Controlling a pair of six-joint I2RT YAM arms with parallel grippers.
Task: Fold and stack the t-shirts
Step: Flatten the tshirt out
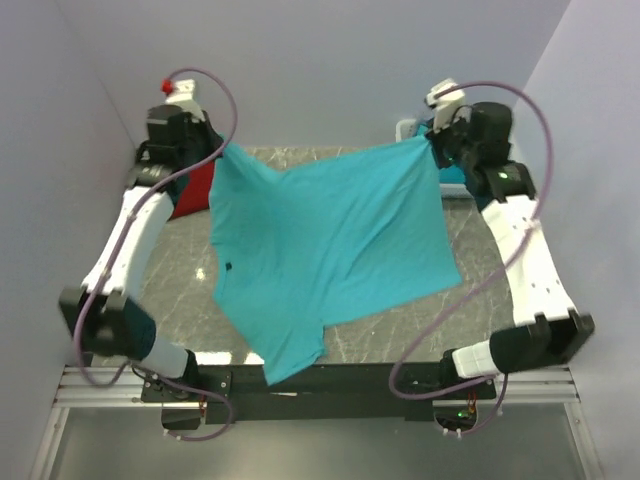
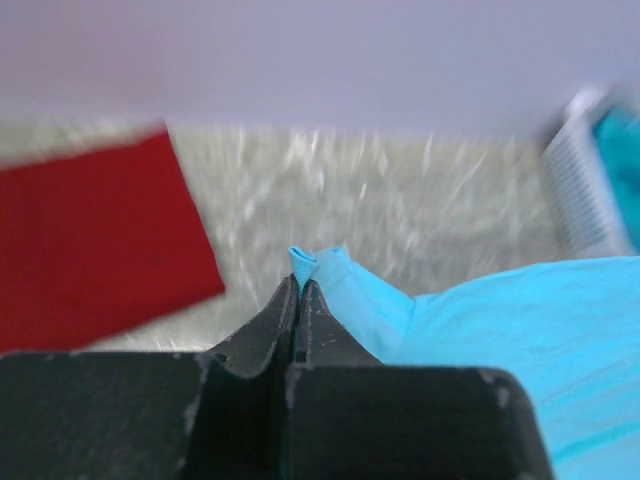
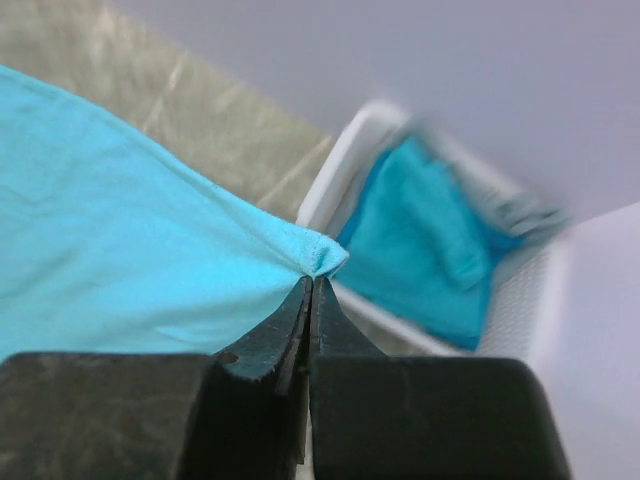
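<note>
From the overhead camera I see a turquoise shirt (image 1: 330,250) stretched between my two arms above the table (image 1: 185,280). It hangs by its far edge, spreads wide across the middle of the table, and one short sleeve droops over the near edge between the arm bases. A small dark mark (image 1: 228,266) shows on the cloth near its left side.

My left tool (image 1: 222,148) is at the far left. On its wrist camera the two dark fingers (image 2: 270,335) are pressed together, pinching a small bunched corner of the turquoise shirt at their tips. My right tool (image 1: 432,140) is at the far right. Its wrist camera shows the same thing: the fingers (image 3: 340,335) are closed tight on a puckered corner of the cloth, which pulls away to the left in a taut sheet.

A folded red shirt (image 1: 195,190) lies flat on the table at the far left, beside and partly behind the hanging turquoise one. A white slatted basket (image 3: 330,180) sits at the far right corner, near the right tool, with a second turquoise shirt (image 3: 430,230) crumpled inside it. Both wrist pictures are somewhat blurred.
</note>
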